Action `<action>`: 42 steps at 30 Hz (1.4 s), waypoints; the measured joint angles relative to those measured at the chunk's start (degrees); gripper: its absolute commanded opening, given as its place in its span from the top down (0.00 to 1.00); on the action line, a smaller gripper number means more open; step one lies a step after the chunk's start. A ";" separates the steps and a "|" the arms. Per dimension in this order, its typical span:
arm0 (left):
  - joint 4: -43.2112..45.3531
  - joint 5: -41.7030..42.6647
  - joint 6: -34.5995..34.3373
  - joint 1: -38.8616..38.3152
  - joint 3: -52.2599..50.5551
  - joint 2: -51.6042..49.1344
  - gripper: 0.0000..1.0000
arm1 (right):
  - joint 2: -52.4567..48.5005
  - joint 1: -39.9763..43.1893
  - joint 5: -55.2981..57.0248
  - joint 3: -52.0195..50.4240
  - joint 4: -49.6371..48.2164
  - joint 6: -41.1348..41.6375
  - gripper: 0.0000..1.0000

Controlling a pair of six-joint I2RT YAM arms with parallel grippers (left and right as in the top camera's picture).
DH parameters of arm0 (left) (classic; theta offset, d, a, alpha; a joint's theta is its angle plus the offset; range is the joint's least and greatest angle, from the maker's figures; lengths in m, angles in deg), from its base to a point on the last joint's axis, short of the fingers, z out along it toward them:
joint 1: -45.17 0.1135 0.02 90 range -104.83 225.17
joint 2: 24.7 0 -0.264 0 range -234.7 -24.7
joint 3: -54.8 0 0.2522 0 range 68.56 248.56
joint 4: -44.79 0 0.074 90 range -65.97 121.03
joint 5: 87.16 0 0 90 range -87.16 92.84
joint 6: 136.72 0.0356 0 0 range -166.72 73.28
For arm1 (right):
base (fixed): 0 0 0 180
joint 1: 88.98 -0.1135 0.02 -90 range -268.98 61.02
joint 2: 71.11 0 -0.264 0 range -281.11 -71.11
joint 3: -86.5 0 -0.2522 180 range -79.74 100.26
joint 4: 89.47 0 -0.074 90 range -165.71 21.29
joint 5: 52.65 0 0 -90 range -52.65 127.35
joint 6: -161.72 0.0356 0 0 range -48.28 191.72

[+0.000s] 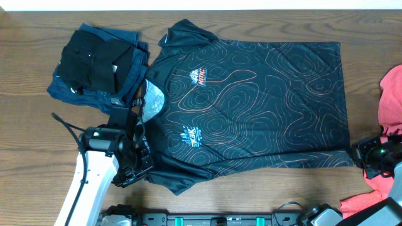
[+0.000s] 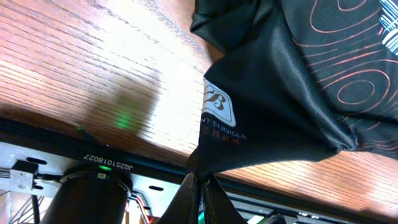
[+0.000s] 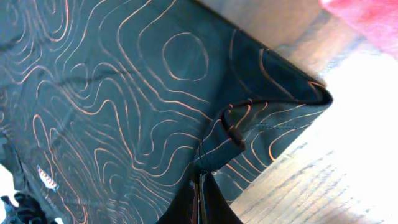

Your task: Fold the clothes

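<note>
- The black shirt (image 1: 251,100) lies spread flat, front side up, across the middle of the wooden table (image 1: 38,144). In the overhead view its collar (image 1: 152,100) points toward the left edge of the picture and its hem toward the right
- Thin orange-white contour lines cover the fabric. Two small logos (image 1: 198,78) sit on the chest close to the collar
- The left gripper (image 1: 139,164) is at the near sleeve (image 1: 173,179) of the shirt. In the left wrist view its jaws are pressed together on the sleeve cloth, which is drawn up from the table into a taut peak at the fingertips. A white printed badge (image 2: 219,102) shows on the lifted cloth
- The right gripper (image 1: 359,156) is at the near hem corner (image 1: 344,158). In the right wrist view its jaws are closed, pinching the hem edge; the corner beside the pinch is raised and curled over on itself
- A stack of navy garments (image 1: 63,88) rests at the far left of the table, just beside the far sleeve, with a black garment (image 1: 94,59) on top
- A coral-red garment (image 1: 392,94) lies at the right edge of the table, apart from the hem; more coral-red cloth (image 1: 361,204) shows near the right arm
</note>
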 measured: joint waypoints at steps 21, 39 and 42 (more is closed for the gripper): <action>25.46 8.11 -0.13 0.00 0.00 0.00 0.94 | 0.00 -2.54 -9.11 0.13 -11.41 1.49 0.99; 36.89 9.11 0.15 0.00 5.01 -0.02 0.94 | 0.00 -6.73 -10.12 0.13 -27.19 11.41 0.99; 38.99 9.09 0.20 0.00 5.01 0.00 0.94 | 0.00 -8.04 -9.03 0.13 -28.44 12.81 0.99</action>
